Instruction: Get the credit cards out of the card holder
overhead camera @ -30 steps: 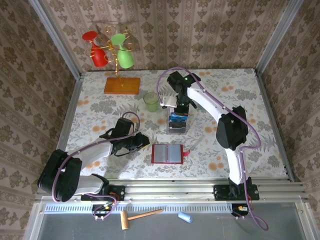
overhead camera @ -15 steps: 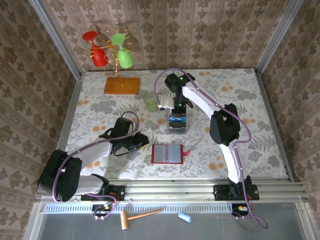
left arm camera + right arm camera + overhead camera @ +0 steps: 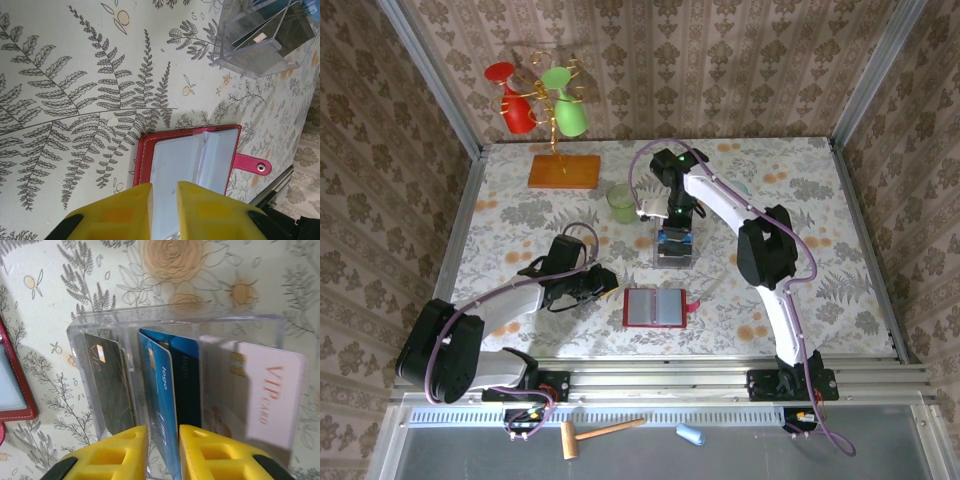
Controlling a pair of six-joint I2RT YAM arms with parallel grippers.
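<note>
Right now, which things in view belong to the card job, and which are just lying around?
Job: red card holder; dark card, blue card, pale VIP card, standing in the clear stand.
Lying about: green cup; goblet tree; wooden mallet.

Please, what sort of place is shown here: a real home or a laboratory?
Probably a robot test booth dressed up like a home: patterned wallpaper hangs on panels held by a metal frame post, and an aluminium mounting rail runs along the near edge of the floral tablecloth.
</note>
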